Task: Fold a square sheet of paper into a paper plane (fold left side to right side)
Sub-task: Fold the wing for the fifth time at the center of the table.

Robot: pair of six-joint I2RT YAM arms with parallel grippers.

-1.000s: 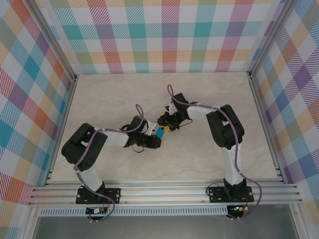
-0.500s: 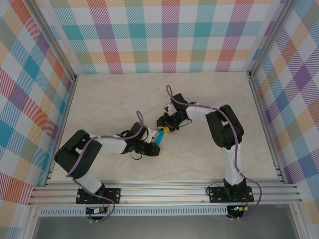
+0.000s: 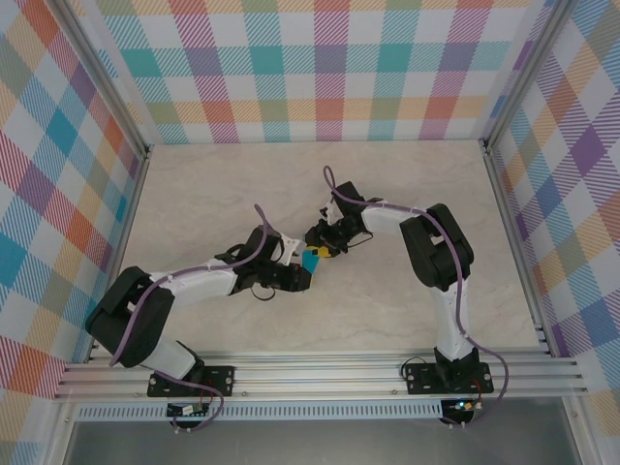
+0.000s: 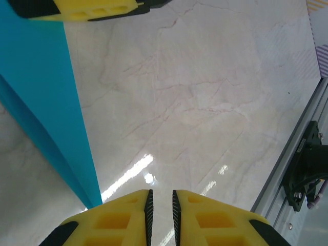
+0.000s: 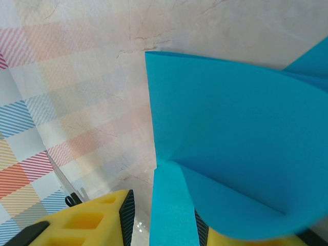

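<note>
Pale marbled surface (image 3: 407,203) is lying between plaid walls (image 3: 329,68), with an aluminium rail (image 3: 320,373) running along the near edge. Both arms are reaching to mid-surface, and the grippers are meeting close together there.

Right gripper (image 3: 324,246) is standing part open around the cyan-blue paper (image 3: 312,261). Right wrist view: folded layers are sitting between its yellow fingers (image 5: 87,223), a narrow creased flap is rising straight out of the jaws, and a wider panel is fanning up and to the right. The paper is standing tilted rather than lying flat. Left wrist view is showing a bright face with a darker shaded strip along one side.

Left gripper (image 4: 162,197) is sitting just beside the paper's near corner; contact cannot be told. Its fingers are standing almost together, a thin slit between them, nothing in it.
</note>
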